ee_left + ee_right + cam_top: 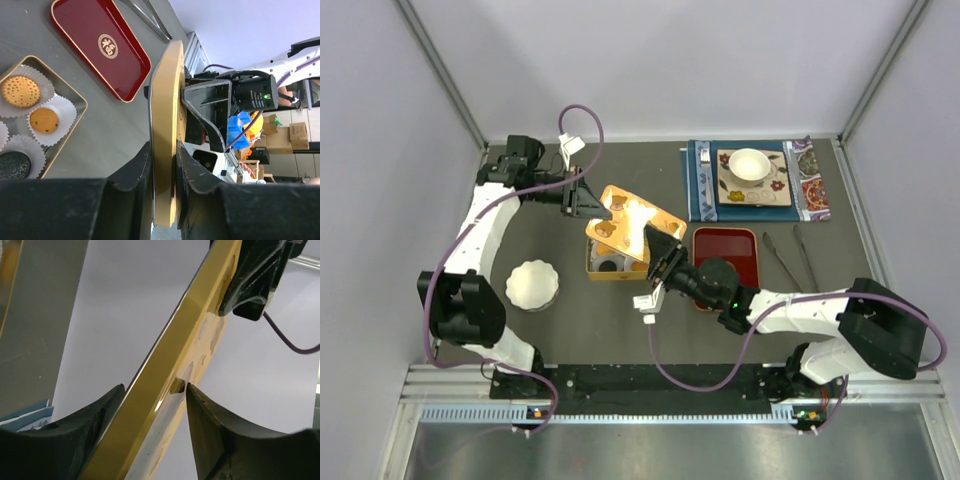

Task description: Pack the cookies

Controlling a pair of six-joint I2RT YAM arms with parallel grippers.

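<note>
A gold tin lid [632,222] hangs tilted over the gold tin box [595,268]. My left gripper [582,200] is shut on the lid's far-left edge [167,135]. My right gripper [660,250] is opening around its near-right edge [165,390]. In the left wrist view the box [82,107] holds white paper cups with two orange cookies [20,91] [44,120] and a black-brown cookie [14,165]. From above the dark cookie [608,265] and some orange show; the lid hides the rest. A third orange cookie is out of view.
A red tray [728,255] lies right of the box, partly under my right arm. A white fluted cup [532,285] stands at the left. Metal tongs [790,255] lie at the right. A blue mat with a cup and saucer [750,170] is at the back right.
</note>
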